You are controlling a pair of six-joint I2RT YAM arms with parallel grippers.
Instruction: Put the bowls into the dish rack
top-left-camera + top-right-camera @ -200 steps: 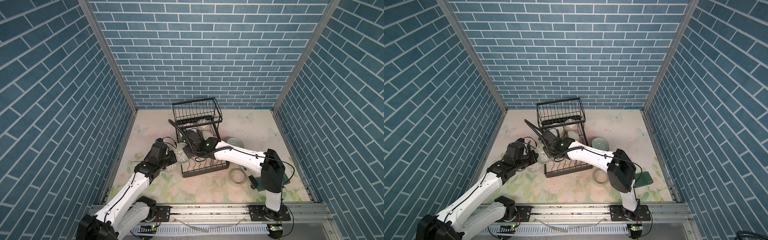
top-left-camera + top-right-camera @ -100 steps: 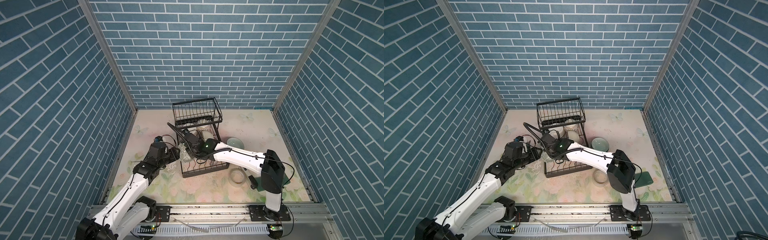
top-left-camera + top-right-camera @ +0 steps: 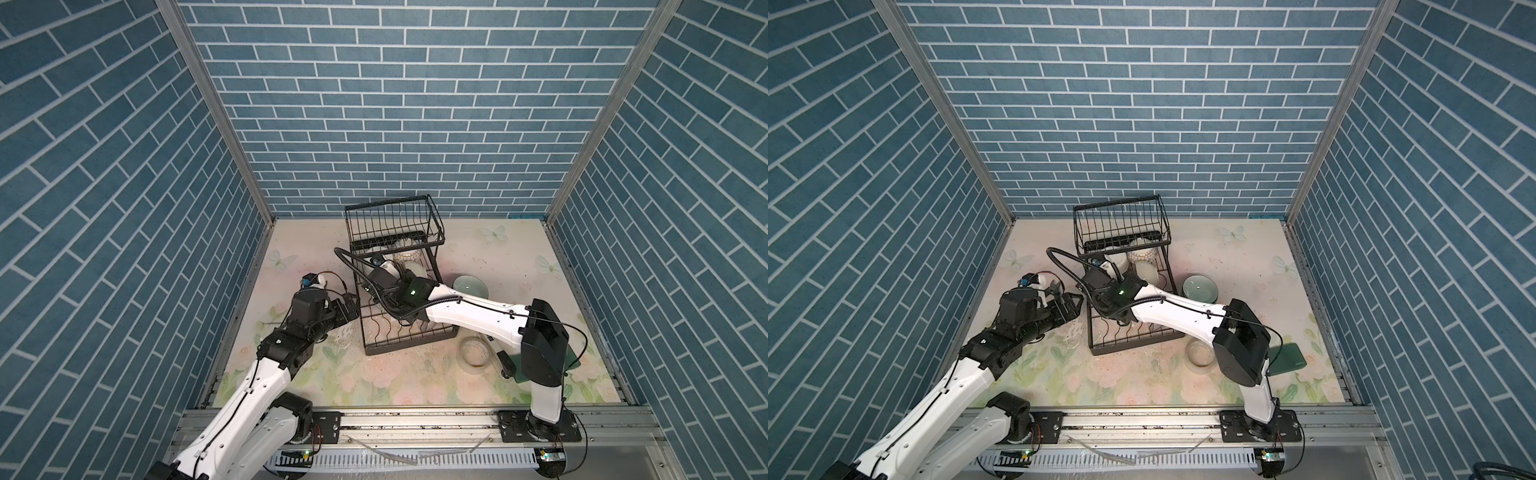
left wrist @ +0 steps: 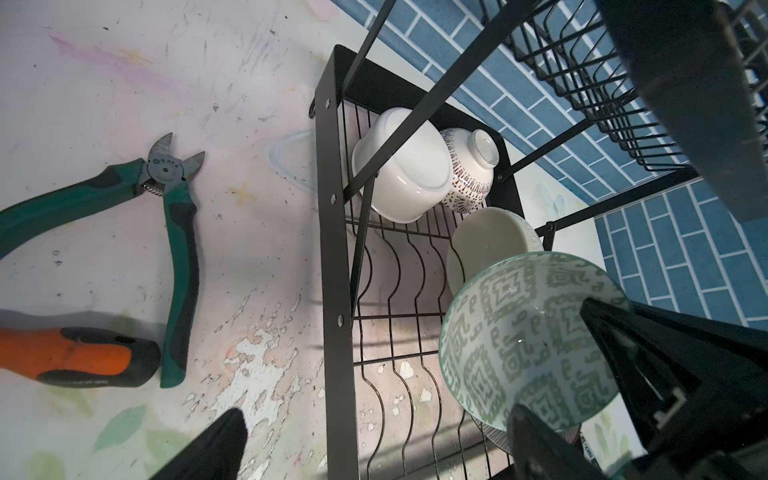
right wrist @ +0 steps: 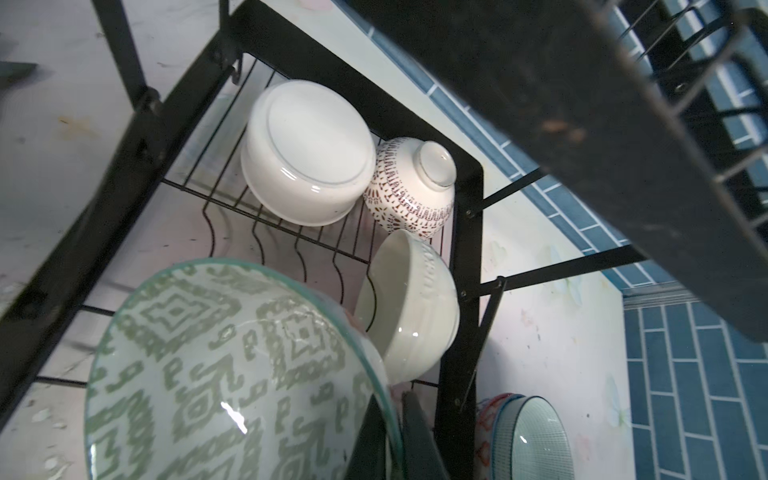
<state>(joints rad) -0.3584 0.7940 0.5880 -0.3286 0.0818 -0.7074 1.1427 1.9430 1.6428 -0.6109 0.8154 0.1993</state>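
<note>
**Blue-brick cell: rack partly loaded, one bowl in grip**

Blue brick walls point(image 3: 1142, 104) close three sides. The floral counter point(image 3: 1100, 382) is scuffed. The dish rack point(image 3: 1133, 344) stands mid-counter, slightly skewed.

- **Lower tray, far end:** a plain white bowl point(image 5: 307, 153) shows its base to the right wrist camera. A brown-patterned bowl point(image 5: 411, 191) touches it. A cream bowl point(image 5: 415, 307) lies on its side just nearer.
- **Right pincer** point(image 5: 392, 436)**:** it is well above the lower tray, pinching the rim of the green-patterned bowl point(image 5: 232, 374). The bowl hangs tilted over the curved dividers. I cannot tell whether it touches the wires.
- **Left pincer** point(image 3: 1074, 307)**:** spread wide, holding nothing, just outside the rack's left side.
- **On the counter:**
  - A pale green bowl point(image 3: 1200, 289) sits upright to the right of the rack.
  - A tape ring point(image 3: 1200, 355) lies near the rack's front corner.
  - Green cutters point(image 4: 174, 257) and an orange-handled tool point(image 4: 75, 357) lie left of the rack.
</note>
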